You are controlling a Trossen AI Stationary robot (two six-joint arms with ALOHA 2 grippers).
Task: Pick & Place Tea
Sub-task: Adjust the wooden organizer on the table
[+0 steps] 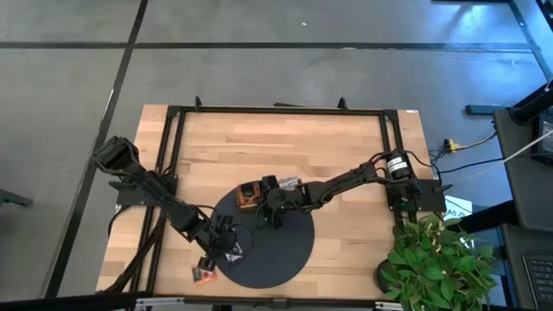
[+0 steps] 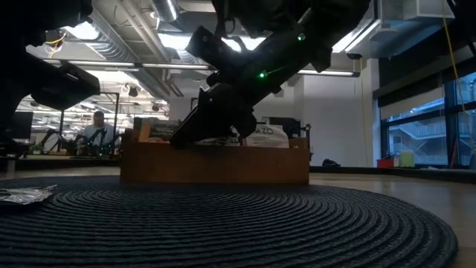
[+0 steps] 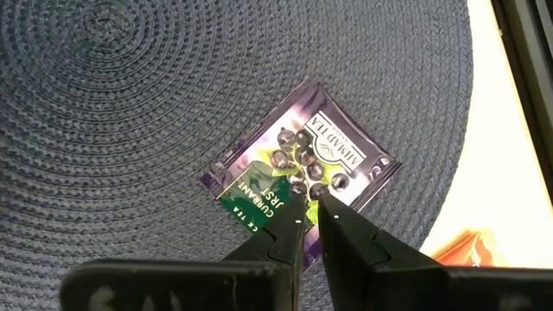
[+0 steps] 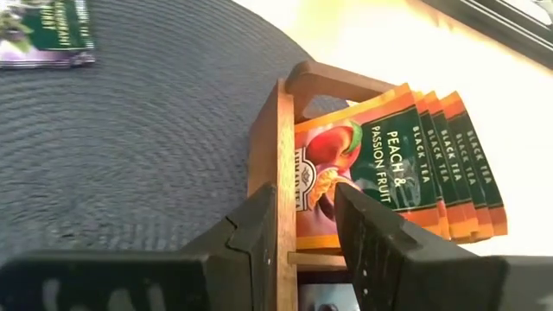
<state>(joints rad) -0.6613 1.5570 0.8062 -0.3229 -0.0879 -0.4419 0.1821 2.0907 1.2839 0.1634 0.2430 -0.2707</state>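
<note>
Here the desk (image 1: 346,155) is pale butcher-block wood with a black metal frame around it, and a round dark grey mat (image 1: 285,250) of coiled woven cord lies on it. A brown wooden tray (image 4: 272,164) with thin upright walls stands on the far edge of the mat.

Just beyond the fingertips of the left claw (image 3: 304,195) a flat, glossy, square purple tea sachet (image 3: 302,164) with printed dark berries and a green label lies flat on the mat. Beside this claw, off the mat on bare wood, the corner of an orange sachet (image 3: 462,250) shows. The left claw's two slim dark fingers stand nearly together, their tips at the near edge of the purple sachet; I cannot tell whether they pinch it.

The right claw (image 4: 307,203) is at the tray, its fingers partly apart, one on each side of the tray's wooden wall and the front peach sachet (image 4: 363,164), a red-orange and dark green packet that heads a row of like packets standing on edge in the compartment. Whether the fingers press on it I cannot tell.

Beyond the desk, the low view shows an open room with ceiling lights, ducts, large windows, and a person (image 2: 97,128) seated far off. A green leafy plant (image 1: 436,263) stands at the desk's corner by the right arm's base.
</note>
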